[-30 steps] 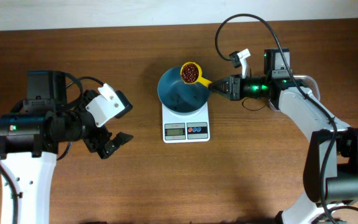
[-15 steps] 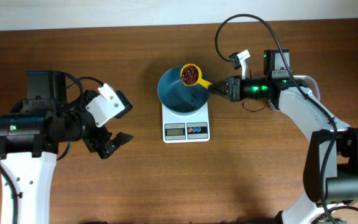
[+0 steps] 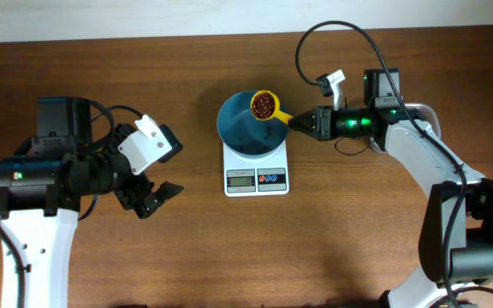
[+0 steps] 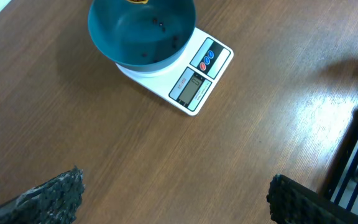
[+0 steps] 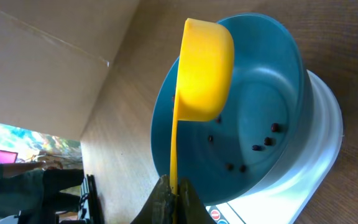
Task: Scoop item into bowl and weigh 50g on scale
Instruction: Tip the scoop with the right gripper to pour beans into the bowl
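Right pincer (image 3: 301, 121) is mine, clamped tight on the handle end of a yellow scoop (image 3: 268, 108), right of centre in the overhead frame. The scoop cup sits over the upper-right part of the bowl (image 3: 236, 128), above its rim, filled with dark red-brown beans (image 3: 264, 105). Overhead, the cup's mouth faces up. In the right wrist view I see the cup's yellow underside (image 5: 205, 71) with the handle running down to my fingers (image 5: 166, 199) at the bottom edge.

A few loose beans (image 5: 266, 142) lie on the bowl's floor, scattered, also seen in the left wrist view (image 4: 160, 25). The rest of the teal inside is bare.

The bowl stands on the white scale (image 3: 256, 178), centre of the overhead frame, display and red and blue buttons toward the bottom of frame. Display digits are too small to read.

Left pincer (image 3: 176, 164) is spread wide with nothing between the fingers, at mid-left of the overhead frame over the wood table (image 3: 358, 239), well apart from the scale. In its wrist view both dark fingertips (image 4: 61, 194) sit at the lower corners, scale and bowl at the top.
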Controlling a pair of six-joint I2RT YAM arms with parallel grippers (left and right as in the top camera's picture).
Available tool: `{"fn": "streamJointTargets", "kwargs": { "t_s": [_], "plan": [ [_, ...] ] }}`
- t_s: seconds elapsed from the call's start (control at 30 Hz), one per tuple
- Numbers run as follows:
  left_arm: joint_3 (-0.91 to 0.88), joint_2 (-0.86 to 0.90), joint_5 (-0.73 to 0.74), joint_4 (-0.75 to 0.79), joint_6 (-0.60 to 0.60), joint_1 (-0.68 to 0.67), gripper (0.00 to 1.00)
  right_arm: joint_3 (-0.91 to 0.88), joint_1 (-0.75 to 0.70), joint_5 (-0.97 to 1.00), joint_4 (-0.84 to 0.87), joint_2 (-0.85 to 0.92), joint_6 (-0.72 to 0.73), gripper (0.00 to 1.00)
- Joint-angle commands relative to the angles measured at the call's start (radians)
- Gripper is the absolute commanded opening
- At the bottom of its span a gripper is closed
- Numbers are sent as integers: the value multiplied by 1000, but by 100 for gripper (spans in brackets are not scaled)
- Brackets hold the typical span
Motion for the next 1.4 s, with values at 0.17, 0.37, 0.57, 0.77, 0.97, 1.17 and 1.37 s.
{"fn": "streamJointTargets", "kwargs": {
  "t_s": [0.17, 0.37, 0.57, 0.77, 0.97, 1.17, 1.37],
  "plan": [
    [7, -2, 18, -1, 12, 5, 99, 18, 10, 36, -16, -67, -17, 4],
    [7, -2, 18, -1, 12, 5, 99, 18, 30, 70, -39, -79, -51, 4],
    [7, -2, 18, -1, 12, 5, 99, 18, 81, 180, -61, -81, -97, 4],
    [7, -2, 18, -1, 12, 5, 99, 18, 81, 224, -102, -81, -116, 4],
    [7, -2, 18, -1, 12, 5, 99, 18, 81, 285, -103, -81, -119, 4],
    [7, -2, 18, -1, 12, 5, 99, 18, 81, 303, -102, -80, -120, 4],
    [7, -2, 18, -1, 12, 5, 99, 24, 81, 311, -101, -81, -180, 4]
  ]
}}
